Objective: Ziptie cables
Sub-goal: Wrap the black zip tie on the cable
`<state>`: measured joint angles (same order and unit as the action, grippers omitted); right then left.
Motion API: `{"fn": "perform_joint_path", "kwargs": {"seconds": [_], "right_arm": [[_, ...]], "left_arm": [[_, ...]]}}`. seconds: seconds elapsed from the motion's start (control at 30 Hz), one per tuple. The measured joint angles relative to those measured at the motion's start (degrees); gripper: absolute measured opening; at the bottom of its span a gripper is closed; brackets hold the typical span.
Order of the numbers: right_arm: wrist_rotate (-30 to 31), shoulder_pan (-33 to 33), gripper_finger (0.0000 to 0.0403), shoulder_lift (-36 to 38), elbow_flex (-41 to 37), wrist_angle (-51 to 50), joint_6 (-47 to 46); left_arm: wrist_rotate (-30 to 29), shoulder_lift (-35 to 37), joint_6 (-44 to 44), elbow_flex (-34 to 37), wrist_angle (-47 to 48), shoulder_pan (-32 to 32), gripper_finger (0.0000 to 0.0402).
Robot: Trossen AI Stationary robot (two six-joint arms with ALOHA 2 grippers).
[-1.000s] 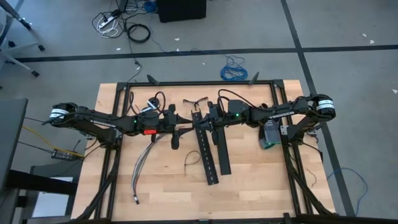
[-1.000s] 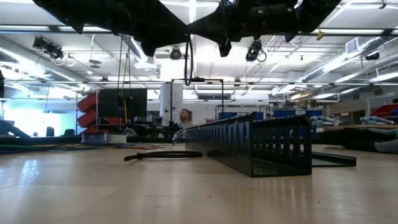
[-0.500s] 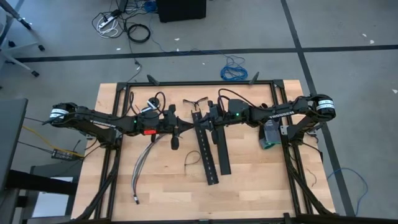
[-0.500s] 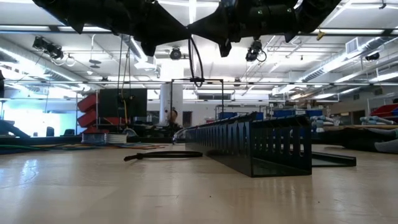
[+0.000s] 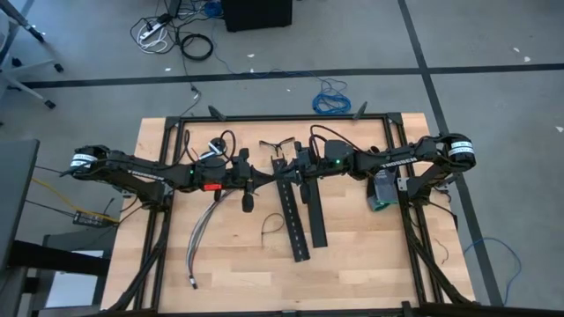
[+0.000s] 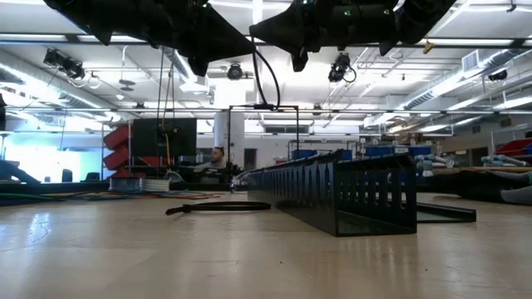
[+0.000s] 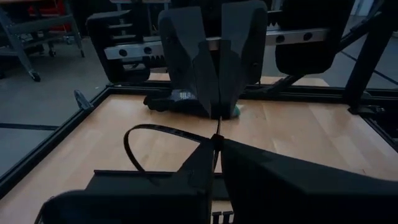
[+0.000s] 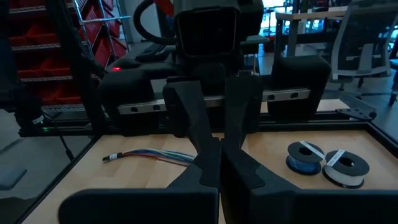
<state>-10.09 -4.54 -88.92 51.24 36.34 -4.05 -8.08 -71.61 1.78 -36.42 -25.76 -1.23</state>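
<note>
Grippers meet nose to nose above the table's middle: left gripper (image 7: 216, 149) and right gripper (image 7: 217, 112) both pinched shut on one thin black ziptie (image 7: 134, 134), which hangs between them in a loop. We judge the step to be threading or handing over the tie. To do it well, we keep both pinches firm and pull along the strip, not across. Cables (image 5: 204, 231) lie on the table near the left arm, not yet inside the loop. Perforated strips (image 5: 295, 211) sit beside them.
</note>
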Motion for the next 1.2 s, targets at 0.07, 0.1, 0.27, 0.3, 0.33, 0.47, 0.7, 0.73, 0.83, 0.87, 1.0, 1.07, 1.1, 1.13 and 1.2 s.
{"fn": "perform_joint_path", "kwargs": {"seconds": [0.07,0.1,0.27,0.3,0.33,0.47,0.7,0.73,0.83,0.87,1.0,1.07,1.1,1.13,1.2], "right_arm": [[0.3,0.0,0.0,0.0,0.0,1.1,0.0],[0.4,0.0,0.0,0.0,0.0,1.4,-0.1],[1.6,0.0,0.0,0.0,0.0,1.6,-0.2],[2.0,0.0,0.0,0.0,0.0,1.6,-0.3],[2.6,0.0,0.0,0.0,0.0,1.8,-0.4],[3.1,0.0,0.0001,0.0,0.0,2.4,-0.5],[3.2,0.0,0.0,0.0,0.0,1.9,-1.3],[3.2,0.0,0.0,0.0,0.0,1.4,-1.3],[3.2,0.0,0.0,0.0,0.0,-0.5,-1.5],[3.2,0.0,0.0,0.0,0.0,-1.0,-1.9],[3.1,0.1,0.0,0.0,0.0,-3.4,-2.4],[3.1,0.2,0.0,0.0,0.0,-4.2,-2.4],[2.9,0.2,0.0,0.0,0.0,-4.5,-2.4],[2.8,0.2,0.0,0.0,0.0,-4.9,-2.4],[2.1,0.2,0.0,0.0,0.0,-6.0,-2.4]], "left_arm": [[0.0,0.0,0.0,0.0,0.2,0.0,0.0021],[0.0,0.0,0.0,0.0,0.3,0.0,0.0021],[0.0,-0.5,0.0,0.0,1.3,0.0,0.0021],[0.0,-0.9,0.0,0.0,1.4,0.0,0.0021],[0.0,-1.5,0.0,0.0,1.8,0.0,0.0021],[0.0,-4.6,0.0,0.0,1.7,0.0,0.0021],[0.0,-6.4,0.0,0.0,1.1,0.0,0.0021],[0.0,-6.4,0.0,0.0,0.9,0.0,0.0021],[0.0,-6.4,0.0,0.0,0.3,0.0,0.0021],[0.0,-6.4,0.0,0.0,0.4,0.0,0.0021],[0.0,-6.4,1.3,0.0,1.7,0.0,0.0021],[0.0,-6.4,2.9,0.0,3.0,0.0,0.0021],[0.3,-6.4,3.2,0.0,3.9,0.0,0.0021],[0.6,-6.4,3.3,0.0,4.8,0.0,0.0021],[1.2,-6.4,3.5,0.0,6.7,0.0,0.0021]]}}
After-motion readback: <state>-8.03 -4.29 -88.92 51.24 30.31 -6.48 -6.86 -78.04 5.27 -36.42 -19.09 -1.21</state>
